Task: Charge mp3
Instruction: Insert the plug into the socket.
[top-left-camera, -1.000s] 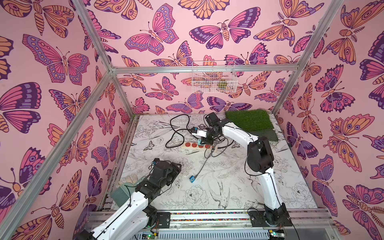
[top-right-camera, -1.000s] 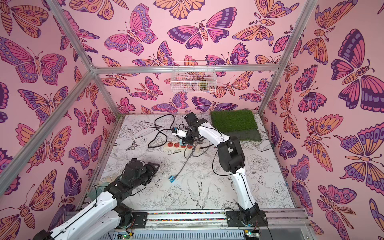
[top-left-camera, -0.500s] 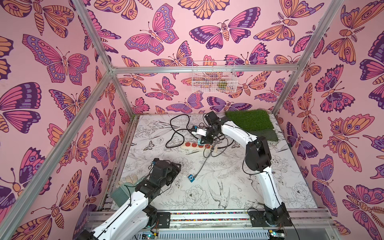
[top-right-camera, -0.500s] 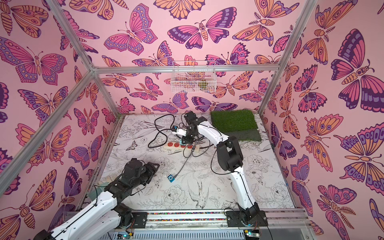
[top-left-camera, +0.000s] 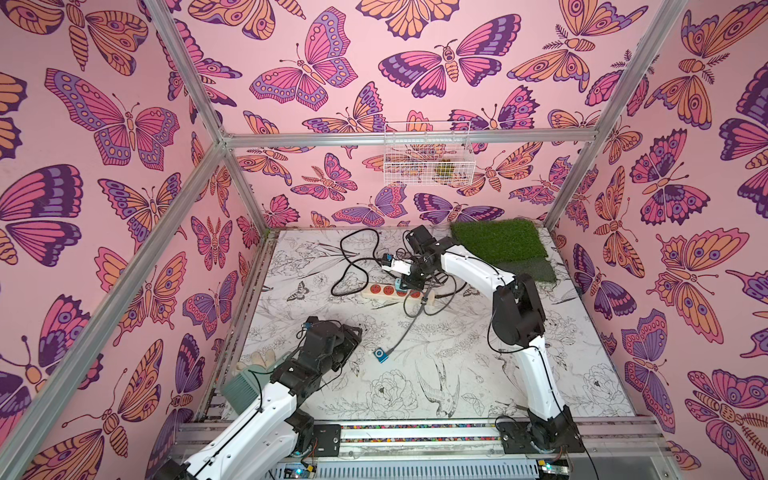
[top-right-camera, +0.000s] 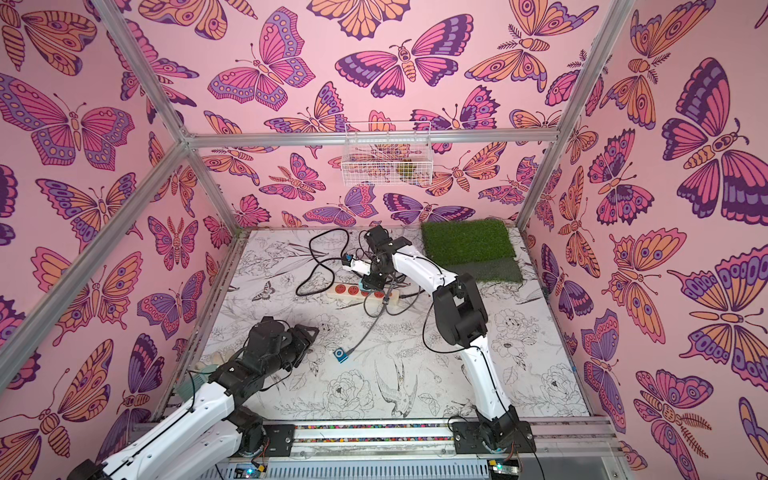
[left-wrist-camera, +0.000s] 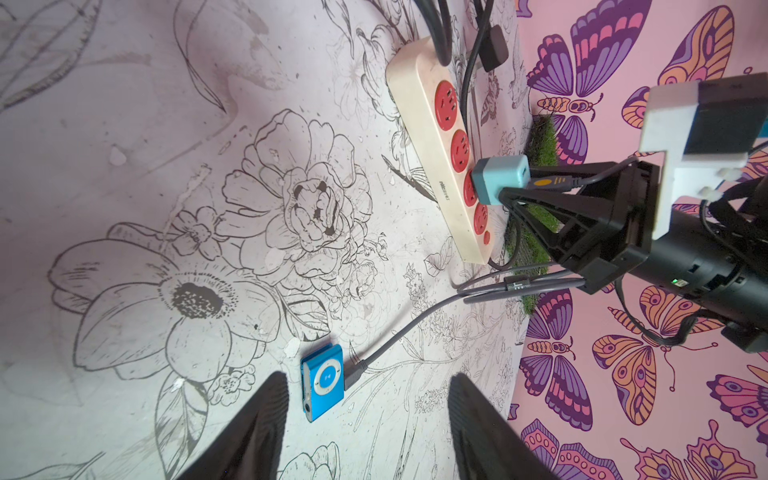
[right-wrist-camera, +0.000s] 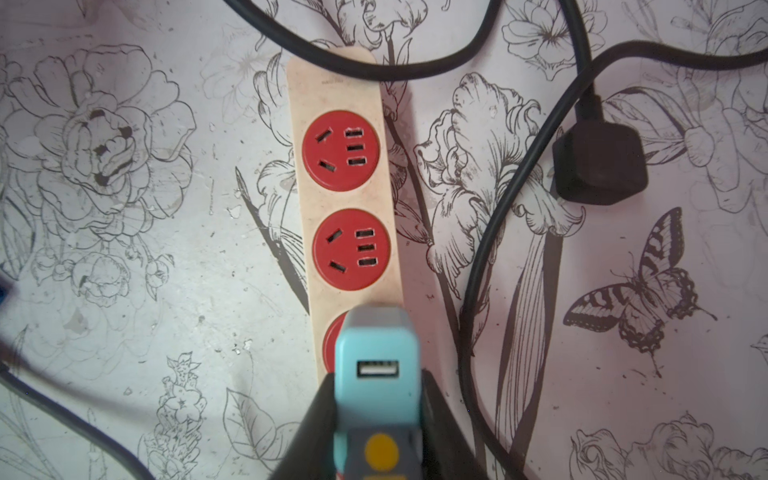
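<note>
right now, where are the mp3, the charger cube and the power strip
mp3 (left-wrist-camera: 327, 377): left wrist view, on its round pad
charger cube (right-wrist-camera: 376, 345): right wrist view, teal face by its usb port
power strip (right-wrist-camera: 332, 97): right wrist view, bare cream end past the sockets

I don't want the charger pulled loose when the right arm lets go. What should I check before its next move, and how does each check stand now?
1. Player end: grey cable plugged into mp3: ok.
2. Charger end: the cable's other plug sits in the charger: ok.
3. Seating: charger stands on a red socket of the power strip; fully home: cannot tell.
4. Grip: right gripper shut on the charger: ok.
5. Clearance: left gripper open, empty, apart from the mp3: ok.
6. Power: a black plug lies loose on the table; strip live: cannot tell.
</note>
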